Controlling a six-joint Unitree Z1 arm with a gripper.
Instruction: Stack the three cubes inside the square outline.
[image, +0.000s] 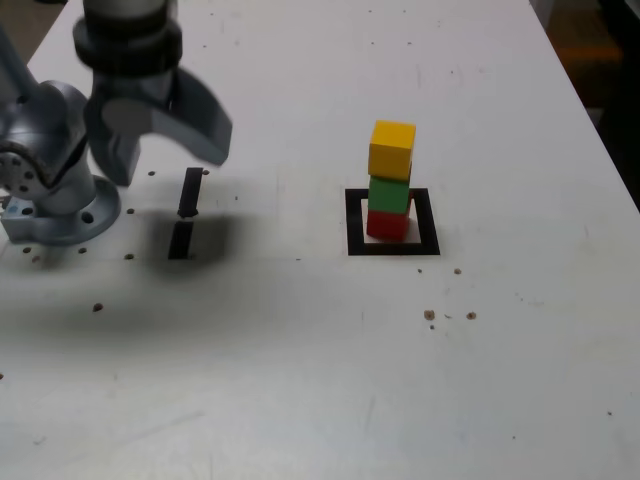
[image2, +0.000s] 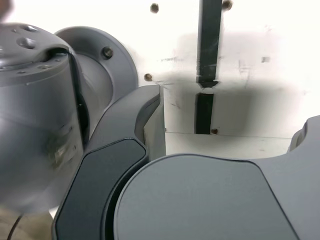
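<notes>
The three cubes stand in one upright tower in the exterior view: red (image: 387, 223) at the bottom, green (image: 389, 193) in the middle, yellow (image: 391, 149) on top, turned slightly askew. The red cube sits inside the square outline (image: 353, 222) of black tape. My gripper (image: 168, 160) hangs far to the exterior view's left of the tower, near the arm's base, with its jaws spread wide and nothing between them. The wrist view shows the gripper (image2: 227, 135) open over bare table; the cubes and outline are out of that view.
Two short black tape strips (image: 191, 192) (image: 181, 241) lie under the gripper, seen also in the wrist view (image2: 209, 40) (image2: 203, 112). The arm's grey base (image: 50, 200) stands at the exterior view's left. The white table's right edge (image: 600, 130) runs beyond the tower.
</notes>
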